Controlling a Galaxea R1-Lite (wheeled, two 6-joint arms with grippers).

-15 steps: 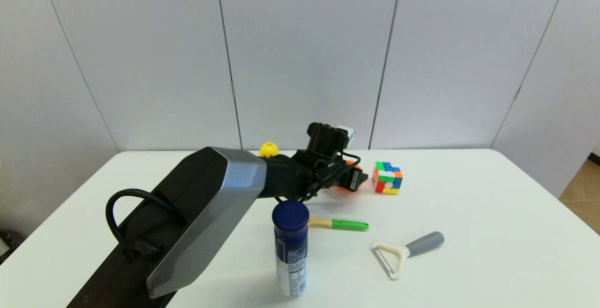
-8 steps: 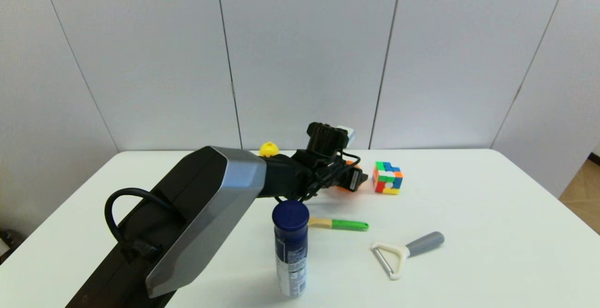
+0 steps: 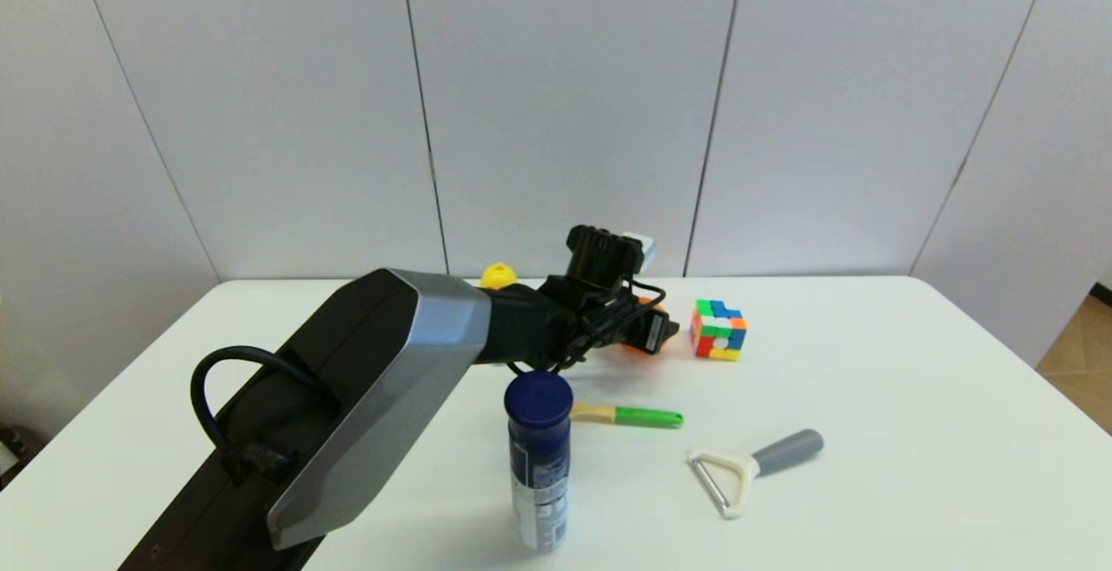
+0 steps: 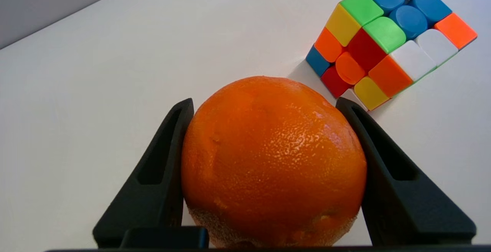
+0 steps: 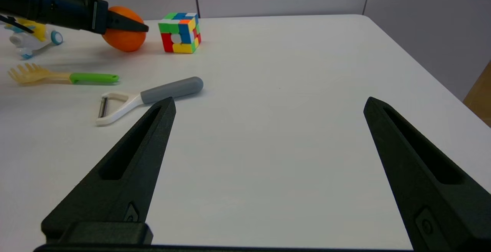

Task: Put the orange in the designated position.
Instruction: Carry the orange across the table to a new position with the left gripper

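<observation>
In the left wrist view the orange [image 4: 272, 160], bright and dimpled, fills the space between my left gripper's [image 4: 264, 101] black fingers, which are shut on its sides. From the head camera that gripper [image 3: 656, 332] reaches across the far middle of the table and covers most of the fruit. The right wrist view shows the orange [image 5: 123, 37] held low over the table, beside the puzzle cube [image 5: 180, 32]. My right gripper [image 5: 270, 100] hangs open over bare tabletop with nothing in it. No mark shows the designated position on the white table [image 3: 912, 397].
The puzzle cube [image 3: 718, 329] stands just right of the left gripper. A yellow duck [image 3: 499, 276] peeks from behind the arm. Nearer me are a blue-capped bottle [image 3: 539, 458], a green-handled fork [image 3: 627, 416] and a grey-handled peeler [image 3: 751, 467].
My left gripper, still holding the orange, has drifted slightly up and to the left. The other objects have not moved.
</observation>
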